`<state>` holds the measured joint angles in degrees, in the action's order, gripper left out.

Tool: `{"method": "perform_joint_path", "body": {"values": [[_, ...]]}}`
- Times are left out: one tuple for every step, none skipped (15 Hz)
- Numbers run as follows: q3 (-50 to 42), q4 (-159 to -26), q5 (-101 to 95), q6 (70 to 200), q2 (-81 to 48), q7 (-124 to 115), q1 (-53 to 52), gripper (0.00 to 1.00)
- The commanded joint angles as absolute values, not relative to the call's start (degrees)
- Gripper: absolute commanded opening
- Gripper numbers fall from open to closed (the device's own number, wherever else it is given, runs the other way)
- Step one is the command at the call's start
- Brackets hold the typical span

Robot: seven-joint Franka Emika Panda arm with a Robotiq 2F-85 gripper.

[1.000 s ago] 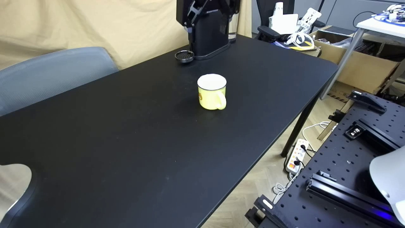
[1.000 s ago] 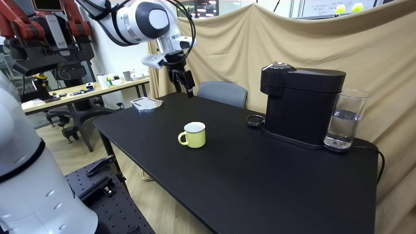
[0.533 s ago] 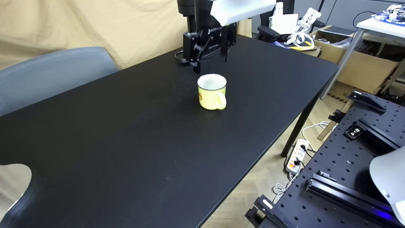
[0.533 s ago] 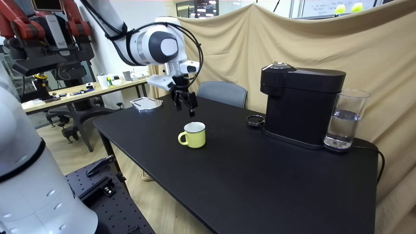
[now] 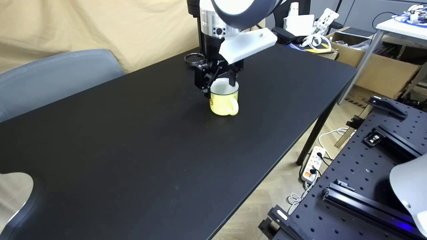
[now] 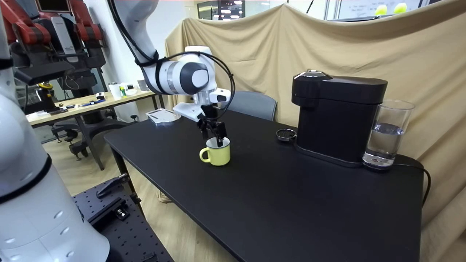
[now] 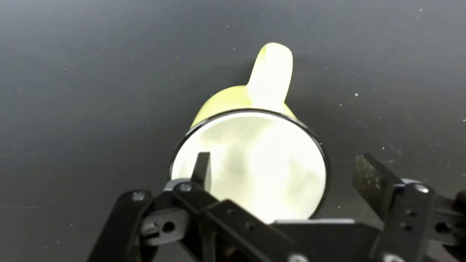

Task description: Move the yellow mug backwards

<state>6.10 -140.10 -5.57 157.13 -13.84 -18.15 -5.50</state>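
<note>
Two fingers (image 7: 201,168) of my black jointed tool (image 7: 284,155) stood apart: one in/over the yellow cylindrical enamel-look mug (image 6: 219,156), one outside, probably for a wall pinch.

yellow mug (image 6: 218,155): smooth, glossy | table (image 5: 133,160): matt | curtain (image 6: 309,51): creased cloth | coffee machine (image 6: 333,123): smooth plastic | chair back (image 5: 63,80): mesh

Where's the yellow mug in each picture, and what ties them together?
In an exterior view: the yellow mug, slightly above centre, handle at right.
In an exterior view: the mug, slightly lower-left of centre, handle at left.
Wrist view: the mug, large, central, handle pointing up.
Landmark in all: fingers at the mug's top.
</note>
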Motion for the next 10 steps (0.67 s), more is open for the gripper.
{"method": "perform_joint_path", "body": {"values": [[4.6, -136.6, -4.6, 157.1, -17.5, -17.2, -7.6, 0.75], [4.5, -136.0, -4.6, 157.1, -18.1, -16.7, -7.9, 0.74], [4.3, -135.6, -4.6, 157.1, -18.5, -16.8, -8.3, 0.68], [4.2, -135.3, -4.5, 157.2, -18.7, -16.8, -8.6, 0.6], [4.2, -135.0, -4.4, 157.1, -18.7, -16.7, -8.7, 0.53], [4.1, -134.8, -4.4, 157.1, -18.7, -16.6, -8.9, 0.46], [3.9, -134.7, -4.5, 157.1, -18.6, -16.7, -9.1, 0.38], [3.7, -134.6, -4.6, 157.0, -18.5, -16.6, -9.2, 0.33], [3.6, -134.5, -4.7, 156.8, -18.3, -16.4, -9.3, 0.25], [3.7, -134.5, -4.3, 156.5, -18.1, -15.9, -9.2, 0.19]]}}
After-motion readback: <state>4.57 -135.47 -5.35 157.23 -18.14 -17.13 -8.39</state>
